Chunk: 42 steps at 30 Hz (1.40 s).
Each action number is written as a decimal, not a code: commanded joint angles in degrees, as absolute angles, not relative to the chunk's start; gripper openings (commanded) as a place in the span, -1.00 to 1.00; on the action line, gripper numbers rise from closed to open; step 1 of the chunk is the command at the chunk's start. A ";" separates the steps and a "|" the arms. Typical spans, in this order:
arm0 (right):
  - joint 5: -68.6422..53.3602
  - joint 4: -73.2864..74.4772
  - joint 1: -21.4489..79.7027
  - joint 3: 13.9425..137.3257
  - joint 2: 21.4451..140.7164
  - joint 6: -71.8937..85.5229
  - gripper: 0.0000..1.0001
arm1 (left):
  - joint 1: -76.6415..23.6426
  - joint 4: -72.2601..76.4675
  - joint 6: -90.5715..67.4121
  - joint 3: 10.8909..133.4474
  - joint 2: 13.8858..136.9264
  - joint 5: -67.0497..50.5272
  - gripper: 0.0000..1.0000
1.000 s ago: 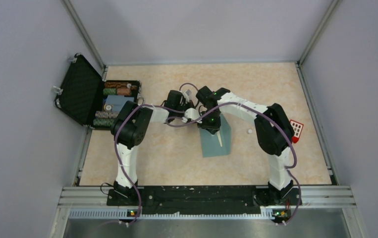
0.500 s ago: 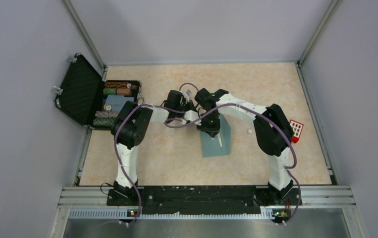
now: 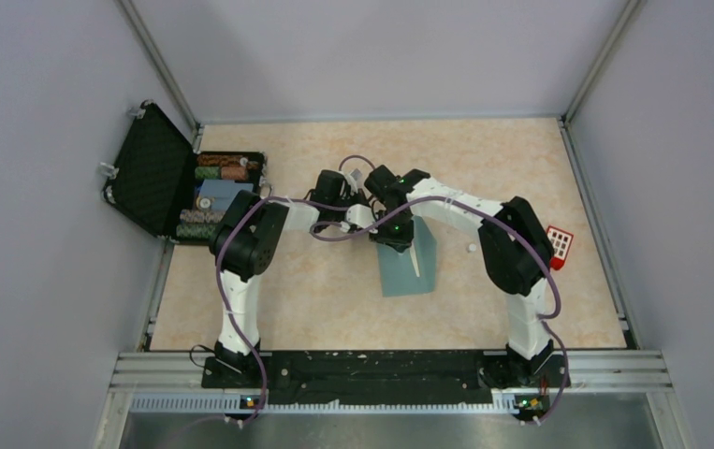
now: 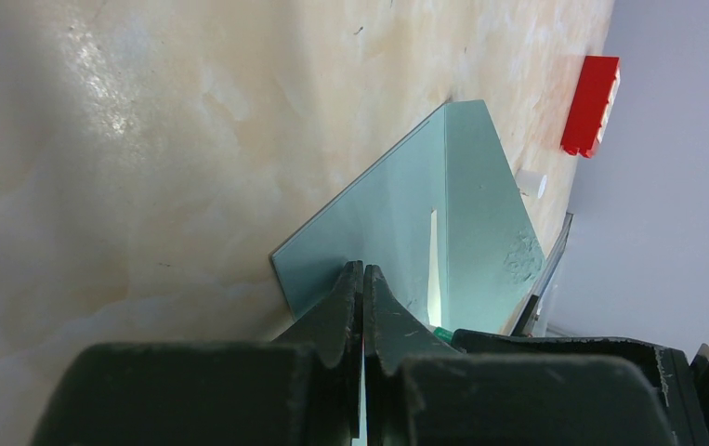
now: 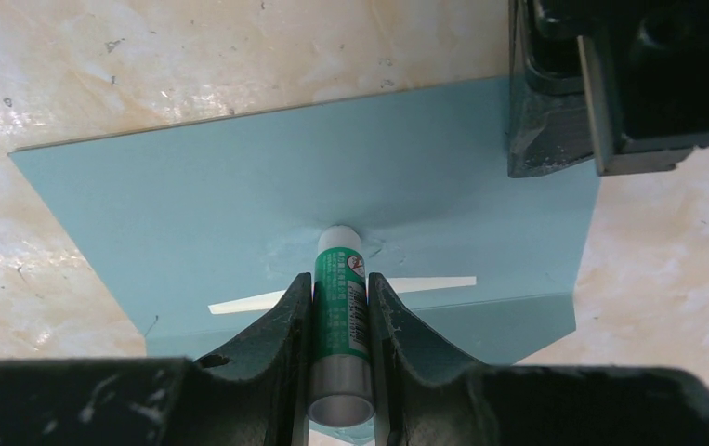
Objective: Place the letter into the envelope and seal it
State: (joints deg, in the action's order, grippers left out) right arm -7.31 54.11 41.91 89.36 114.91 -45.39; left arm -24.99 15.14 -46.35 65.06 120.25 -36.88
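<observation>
The teal envelope lies flat on the table; it also shows in the left wrist view and the right wrist view. A narrow pale strip shows in a slit in its face. My right gripper is shut on a green glue stick, whose white tip presses on the envelope and dimples the paper. In the top view it hangs over the envelope's far end. My left gripper is shut, its tips resting at the envelope's corner, close beside the right one.
An open black case with rolls inside stands at the left edge of the table. A red block lies at the right, also in the left wrist view. A small white cap lies right of the envelope.
My right gripper with the glue stick has shifted slightly to the left over the envelope's far end. The left arm and the envelope have barely moved.
</observation>
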 commanded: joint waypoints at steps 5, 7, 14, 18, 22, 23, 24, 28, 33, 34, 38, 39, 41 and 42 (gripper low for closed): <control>-2.15 51.29 41.59 92.03 117.83 -45.88 -1.00 | -24.66 9.15 -42.56 63.66 120.56 -31.11 -1.00; -2.03 51.92 41.56 92.31 118.25 -45.83 -1.00 | -24.59 8.86 -42.36 63.84 120.50 -31.28 -1.00; -8.56 59.53 41.66 94.20 119.32 -46.40 -1.00 | -24.64 8.53 -42.28 64.18 120.70 -31.19 -1.00; -10.38 61.65 41.66 92.55 119.12 -46.75 -1.00 | -24.62 8.28 -42.28 64.22 120.72 -31.02 -1.00; -11.29 62.70 41.75 90.63 118.51 -47.02 -1.00 | -24.63 8.18 -42.05 64.22 120.65 -30.81 -1.00; -11.58 63.00 41.83 90.43 118.36 -47.02 -1.00 | -24.68 8.11 -41.95 64.22 120.67 -30.80 -1.00; -11.86 63.28 41.92 90.24 118.19 -47.01 -1.00 | -24.63 8.01 -41.96 64.20 120.67 -30.77 -1.00; -12.45 64.35 42.36 90.08 117.60 -46.93 -1.00 | -24.64 8.06 -41.76 64.16 120.76 -30.44 -1.00; -12.49 65.62 42.46 89.16 117.53 -47.33 -1.00 | -24.69 8.00 -41.66 64.09 120.76 -30.33 -1.00; -12.44 65.53 42.46 88.86 117.30 -47.42 -1.00 | -24.67 7.98 -41.68 64.05 120.81 -30.31 -1.00; -9.87 62.16 42.41 87.45 116.70 -46.98 -1.00 | -24.62 7.98 -41.68 63.88 120.72 -30.27 -1.00; -9.28 61.15 42.25 87.37 116.61 -46.75 -1.00 | -24.64 7.99 -41.66 63.86 120.64 -30.33 -1.00; -8.36 58.40 41.80 87.64 116.53 -46.00 -1.00 | -24.64 8.00 -41.66 63.74 120.67 -30.36 -1.00; -8.09 57.31 41.62 87.96 116.34 -45.65 -1.00 | -24.65 7.96 -41.70 63.71 120.68 -30.40 -1.00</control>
State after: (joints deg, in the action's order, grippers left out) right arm -9.89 60.84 41.89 89.97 115.79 -46.50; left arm -25.10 14.83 -45.08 65.14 120.14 -36.75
